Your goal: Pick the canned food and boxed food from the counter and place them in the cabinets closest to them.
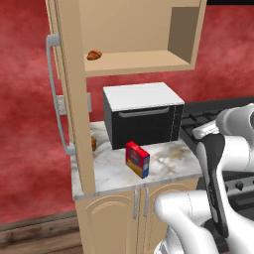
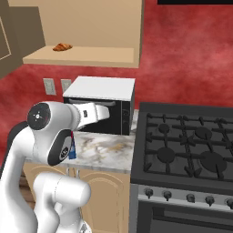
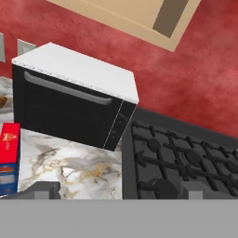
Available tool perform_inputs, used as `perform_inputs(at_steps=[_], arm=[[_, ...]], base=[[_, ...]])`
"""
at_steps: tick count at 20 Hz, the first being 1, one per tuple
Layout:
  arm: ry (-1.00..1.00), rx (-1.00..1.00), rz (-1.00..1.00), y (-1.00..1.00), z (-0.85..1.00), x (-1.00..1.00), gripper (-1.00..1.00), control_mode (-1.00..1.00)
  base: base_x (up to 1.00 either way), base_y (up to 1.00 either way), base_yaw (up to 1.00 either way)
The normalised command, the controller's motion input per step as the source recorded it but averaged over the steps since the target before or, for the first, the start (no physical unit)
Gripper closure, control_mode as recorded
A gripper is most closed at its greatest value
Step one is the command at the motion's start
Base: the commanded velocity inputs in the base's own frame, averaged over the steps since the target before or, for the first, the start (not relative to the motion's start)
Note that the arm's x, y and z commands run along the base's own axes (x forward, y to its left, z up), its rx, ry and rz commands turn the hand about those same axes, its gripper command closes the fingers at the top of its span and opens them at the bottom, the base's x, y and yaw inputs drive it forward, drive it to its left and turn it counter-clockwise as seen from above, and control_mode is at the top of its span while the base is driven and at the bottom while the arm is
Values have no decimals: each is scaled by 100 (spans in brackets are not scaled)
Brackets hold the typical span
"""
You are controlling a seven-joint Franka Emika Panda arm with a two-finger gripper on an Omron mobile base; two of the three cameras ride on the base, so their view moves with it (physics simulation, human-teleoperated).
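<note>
While its door stands open, cabinet (image 1: 136,62) holds a croissant (image 1: 94,55)

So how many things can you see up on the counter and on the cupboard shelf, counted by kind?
Red food boxes: 1, the boxed food on the counter
Microwaves: 1, the microwave on the counter
Pastries: 2, the croissant on the cabinet shelf and a brown pastry on the counter
Total: 4

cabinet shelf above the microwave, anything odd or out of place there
Yes: a lone croissant lies bare on the open cabinet shelf above the microwave, with no plate or wrapper. Below, the red boxed food stands upright on the counter; nothing looks spilled.
</note>
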Motion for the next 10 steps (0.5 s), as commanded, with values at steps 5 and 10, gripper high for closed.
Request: perform_inputs(at_steps=[5, 10], arm=[[1, 0, 0, 21, -10, 2, -100, -100], [1, 0, 0, 29, -22, 1, -100, -100]], base=[[0, 0, 0], [0, 0, 0]])
